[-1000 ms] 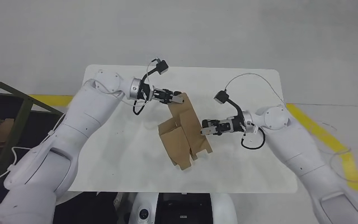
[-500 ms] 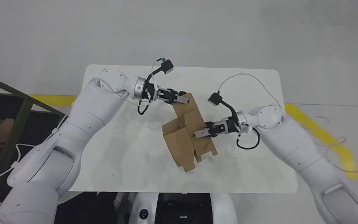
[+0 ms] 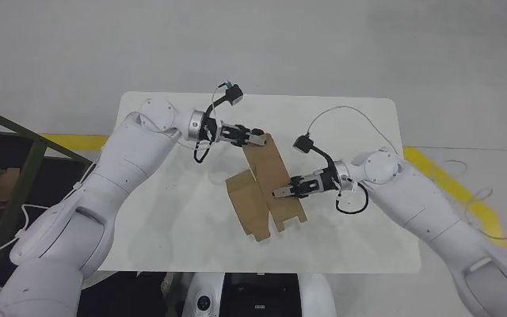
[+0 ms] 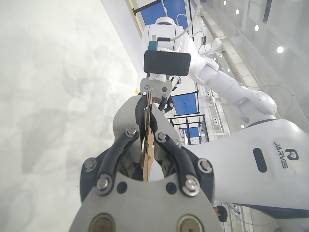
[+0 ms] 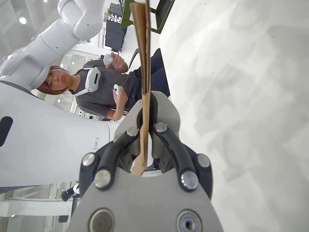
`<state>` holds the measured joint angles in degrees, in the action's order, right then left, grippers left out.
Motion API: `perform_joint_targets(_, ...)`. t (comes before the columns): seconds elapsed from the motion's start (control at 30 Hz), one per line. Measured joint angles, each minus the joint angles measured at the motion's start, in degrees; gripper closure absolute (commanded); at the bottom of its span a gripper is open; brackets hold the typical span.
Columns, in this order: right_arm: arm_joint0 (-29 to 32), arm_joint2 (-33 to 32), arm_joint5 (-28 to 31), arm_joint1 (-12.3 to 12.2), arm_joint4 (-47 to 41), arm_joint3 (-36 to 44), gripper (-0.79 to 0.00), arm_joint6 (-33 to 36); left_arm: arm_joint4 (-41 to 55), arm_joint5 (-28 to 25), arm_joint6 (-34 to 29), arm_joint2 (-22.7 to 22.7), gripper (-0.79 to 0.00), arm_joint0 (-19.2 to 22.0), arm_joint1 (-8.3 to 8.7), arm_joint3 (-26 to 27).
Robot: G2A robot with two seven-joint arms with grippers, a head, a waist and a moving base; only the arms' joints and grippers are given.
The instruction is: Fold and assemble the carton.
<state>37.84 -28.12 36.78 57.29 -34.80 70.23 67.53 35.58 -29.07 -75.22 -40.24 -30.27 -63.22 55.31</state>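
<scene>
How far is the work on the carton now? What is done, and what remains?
Done: the left gripper is shut on the carton at its far edge, the right gripper on a middle panel. In hand: the carton is held between them, one side panel partly bent. Left: it has no box shape yet; the flaps are not folded in or closed.

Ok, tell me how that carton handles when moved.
The carton is probably light: edge-on in the left gripper it looks thin. It likely flexes at its creases, as one panel angles away. Pinched only at edges by that and the right gripper, it may twist or sag.
</scene>
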Motion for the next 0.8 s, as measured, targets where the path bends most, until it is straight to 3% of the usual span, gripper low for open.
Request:
perform_joint_targets(0.27, -0.51, 0.23, -0.15, -1.08, -7.71, -0.39, 0.0, 0.14, 4.52, -2.29, 2.28, -6.33, -0.785, -2.81, 2.29, 3.0)
perform_joint_targets(0.57, 0.98, -5.68, 1.33, -1.12, -17.91, -4.75, 0.0, -1.36, 7.66, -4.42, 4.49, -16.52, -0.785, -10.94, 5.81, 8.03)
perform_joint_targets(0.8, 3.03, -9.31, -1.03, -0.72, -21.2, -5.86, 0.0, -7.17, 4.89, -1.55, 9.66, -19.59, -0.785, -14.98, 6.63, 11.03)
